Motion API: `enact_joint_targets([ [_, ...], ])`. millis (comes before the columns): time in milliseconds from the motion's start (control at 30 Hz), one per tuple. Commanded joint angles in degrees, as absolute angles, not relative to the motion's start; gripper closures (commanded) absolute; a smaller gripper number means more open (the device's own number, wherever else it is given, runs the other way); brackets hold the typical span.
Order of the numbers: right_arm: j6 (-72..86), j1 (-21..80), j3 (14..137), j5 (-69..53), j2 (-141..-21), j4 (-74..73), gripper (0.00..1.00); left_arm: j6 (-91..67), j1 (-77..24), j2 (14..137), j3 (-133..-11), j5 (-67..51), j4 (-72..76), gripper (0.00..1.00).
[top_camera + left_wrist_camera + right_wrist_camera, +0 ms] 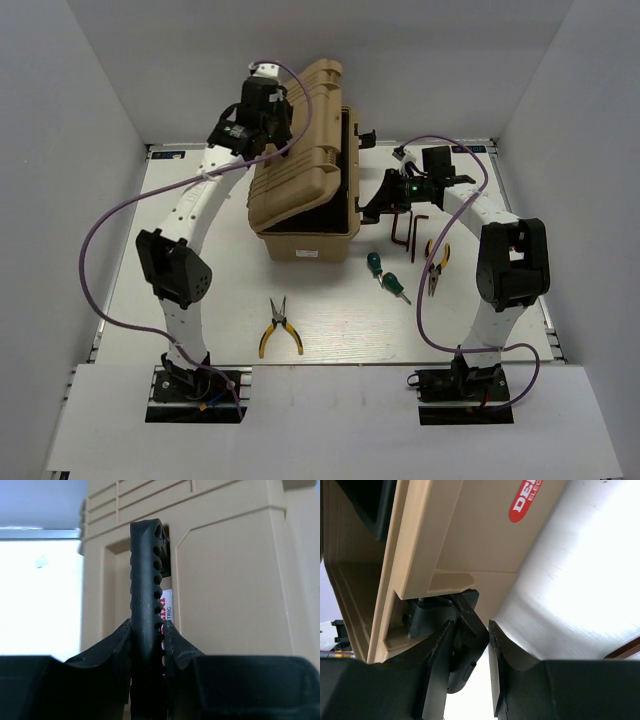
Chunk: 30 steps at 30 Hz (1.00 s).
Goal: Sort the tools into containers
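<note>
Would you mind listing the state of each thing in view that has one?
toolbox: lid half raised
left gripper: shut on top handle
right gripper: shut on side latch
left pliers: on table, handles spread
right pliers: on table
screwdrivers: on table
hex keys: on table

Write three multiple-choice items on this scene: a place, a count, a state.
1. Relative to the toolbox, the hex keys lie: A inside; B on the table to its right; C on its lid.
2. Green screwdrivers: A one; B four; C two.
3. The left gripper is: A shut on the toolbox handle; B open; C holding pliers.
B: they lie on the white table beside it. C: two lie near the hex keys. A: it clamps the black handle.
</note>
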<state>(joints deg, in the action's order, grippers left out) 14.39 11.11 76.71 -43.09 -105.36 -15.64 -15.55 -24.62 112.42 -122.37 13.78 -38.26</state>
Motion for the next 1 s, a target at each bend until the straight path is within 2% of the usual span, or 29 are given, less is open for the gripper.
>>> enact_joint_targets([
  [0,9.58,10.11,77.26,-38.32,-104.33,-19.25,1.0,-13.45,-19.96,100.38,-122.0,17.14,-34.72,1.0],
  [433,9.4,8.61,77.52,-39.2,-104.59,-19.34,1.0,-12.92,-9.33,91.94,-108.03,16.0,-32.26,1.0],
  [500,9.32,8.61,77.78,-39.38,-104.5,-19.42,1.0,-12.92,-8.27,89.83,-104.44,16.0,-31.64,0.91],
  [567,9.14,8.53,77.87,-39.46,-104.77,-19.77,1.0,-12.92,-6.69,88.51,-102.4,15.29,-30.24,0.87],
  [667,8.96,8.53,78.13,-39.38,-104.85,-19.95,1.0,-13.45,-4.58,86.23,-98.54,14.68,-29.54,0.52],
  [767,8.79,8.61,78.4,-39.72,-105.2,-20.21,1.0,-13.97,-3.52,84.73,-97.13,14.06,-29.53,0.4],
  [800,8.7,8.61,78.49,-39.81,-105.21,-20.21,1.0,-14.5,-2.65,84.73,-97.12,14.06,-29.01,0.31],
  [900,8.44,8.61,78.66,-40.34,-105.29,-20.65,1.0,-15.03,-0.97,83.5,-96.59,13.01,-29.0,0.21],
  [967,8.35,8.7,78.66,-40.52,-105.21,-20.65,1.0,-15.73,-0.26,83.5,-97.11,12.48,-29.0,0.19],
])
